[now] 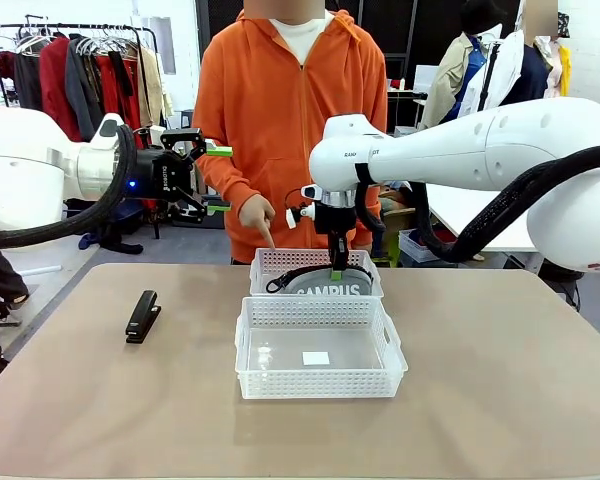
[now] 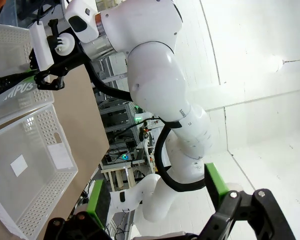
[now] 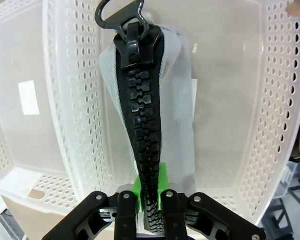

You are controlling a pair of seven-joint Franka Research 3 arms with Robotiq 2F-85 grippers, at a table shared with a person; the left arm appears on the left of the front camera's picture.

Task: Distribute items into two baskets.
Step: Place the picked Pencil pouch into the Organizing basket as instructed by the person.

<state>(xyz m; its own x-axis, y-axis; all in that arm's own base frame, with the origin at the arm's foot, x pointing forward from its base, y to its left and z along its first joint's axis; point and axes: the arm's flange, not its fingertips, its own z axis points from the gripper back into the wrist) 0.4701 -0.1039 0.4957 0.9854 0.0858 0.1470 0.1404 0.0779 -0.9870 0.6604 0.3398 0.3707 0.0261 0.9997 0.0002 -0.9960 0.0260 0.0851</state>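
The grey pouch [image 1: 325, 287] with white "CAMPUS" lettering stands on its edge inside the far basket [image 1: 280, 262], its black strap looping out to the left. My right gripper [image 1: 337, 266] is shut on the pouch's top edge. In the right wrist view the fingers [image 3: 150, 202] pinch the black zipper of the pouch [image 3: 162, 100] above the far basket's floor [image 3: 230, 100]. The near basket [image 1: 318, 385] holds just a small white label. The black stapler [image 1: 142, 315] lies on the table at the left. My left gripper [image 1: 206, 180] hangs open, high at the left, holding nothing.
A person in an orange hoodie stands at the far side, one hand [image 1: 258, 214] pointing down at the far basket's left corner. The brown table [image 1: 500, 380] has free room right of the baskets. The left wrist view shows the near basket [image 2: 25, 170] and the right arm [image 2: 155, 80].
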